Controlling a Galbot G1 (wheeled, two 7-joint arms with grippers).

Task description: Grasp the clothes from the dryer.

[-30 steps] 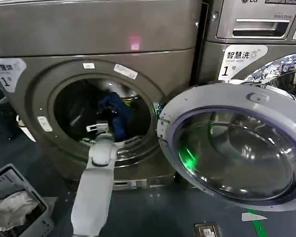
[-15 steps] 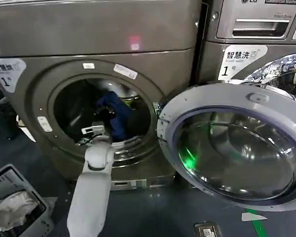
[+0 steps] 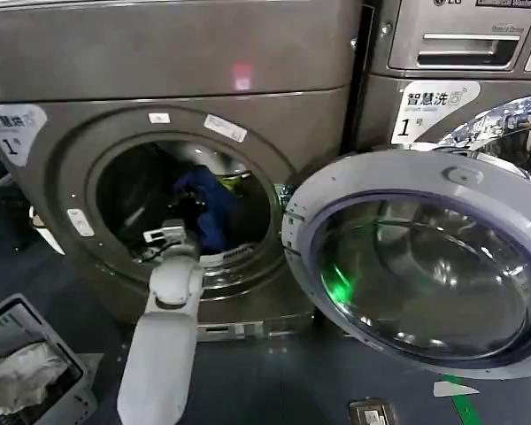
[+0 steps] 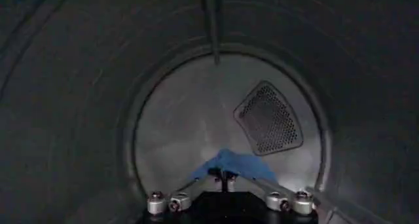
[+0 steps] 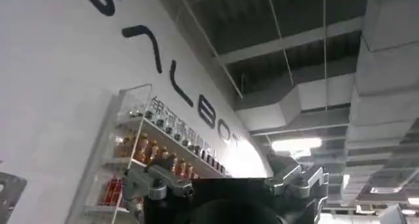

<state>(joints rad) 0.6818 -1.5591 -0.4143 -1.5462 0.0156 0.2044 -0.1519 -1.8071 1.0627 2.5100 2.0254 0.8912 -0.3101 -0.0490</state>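
Note:
The bronze-grey dryer (image 3: pixel 159 62) stands with its porthole open. My left arm reaches into the drum, and the left gripper (image 3: pixel 188 205) is shut on the dark navy garment (image 3: pixel 208 199), which hangs from it inside the opening. In the left wrist view the left gripper (image 4: pixel 222 174) pinches a peak of blue fabric (image 4: pixel 229 161) in front of the drum's back wall (image 4: pixel 190 120). A sliver of yellow-green garment (image 3: pixel 234 182) shows behind the navy one. The right gripper (image 5: pixel 229 192) is parked away from the dryer, pointing up at a wall and ceiling.
The round dryer door (image 3: pixel 425 257) is swung wide open to the right, filling the lower right. A silver machine (image 3: pixel 451 53) with a drawer panel stands beside it. A grey basket (image 3: pixel 35 323) holding pale cloth (image 3: pixel 13 376) sits on the floor at lower left.
My left arm has shifted slightly left and back toward the porthole rim, with the navy garment still in its grip. The door and basket have not moved.

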